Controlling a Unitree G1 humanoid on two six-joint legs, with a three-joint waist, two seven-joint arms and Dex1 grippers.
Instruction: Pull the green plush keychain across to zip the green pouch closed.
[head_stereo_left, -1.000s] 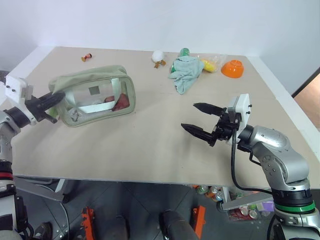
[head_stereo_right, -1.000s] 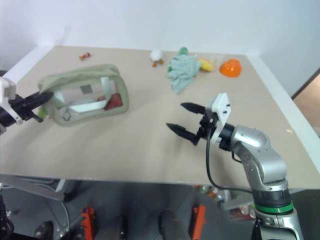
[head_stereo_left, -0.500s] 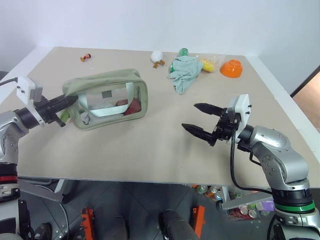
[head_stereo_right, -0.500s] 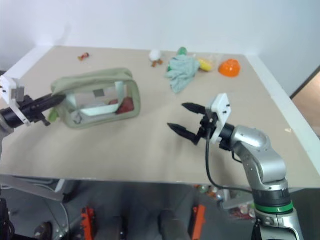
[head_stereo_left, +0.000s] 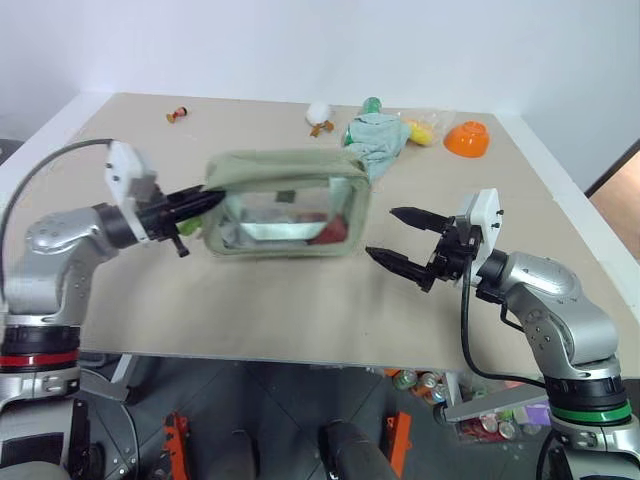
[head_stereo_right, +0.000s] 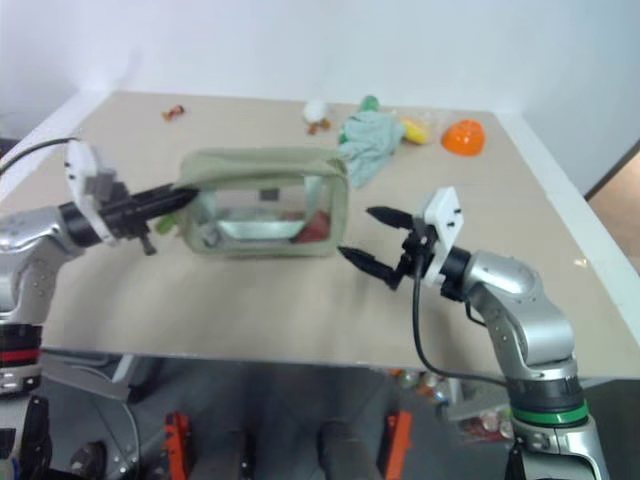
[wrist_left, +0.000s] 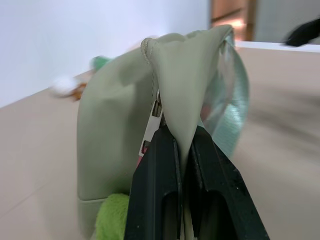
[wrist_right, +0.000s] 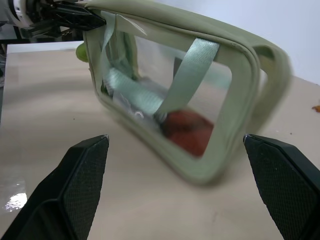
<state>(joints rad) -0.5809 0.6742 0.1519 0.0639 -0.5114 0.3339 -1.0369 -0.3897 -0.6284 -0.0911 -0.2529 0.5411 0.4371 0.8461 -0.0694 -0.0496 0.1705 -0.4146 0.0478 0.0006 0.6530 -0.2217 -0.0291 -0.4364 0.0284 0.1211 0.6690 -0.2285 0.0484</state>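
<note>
Pinching a fabric tab at the end of the green pouch (head_stereo_left: 288, 203), the left gripper (head_stereo_left: 207, 197) has its two black fingers (wrist_left: 160, 185) pressed together on that fold of sage cloth, w/ a metal zipper piece just above the tips. Pouch sits near the table (head_stereo_left: 300, 310) centre, clear side window facing the camera, pale webbing handle (wrist_right: 187, 75) looped over the window, sth red (wrist_right: 187, 131) inside. The green plush keychain (wrist_left: 112, 217) hangs low at the gripped end of the pouch, just beside the left fingers; lime fuzz also peeks out by the left gripper in the head view. Right gripper (head_stereo_left: 405, 240) is level, fingers spread wide apart, nothing btwn them, pointing at the pouch's other end, near it but not touching. Far edge of table: mint cloth (head_stereo_left: 375, 140), orange bowl (head_stereo_left: 466, 137), small white toy (head_stereo_left: 318, 113).
</note>
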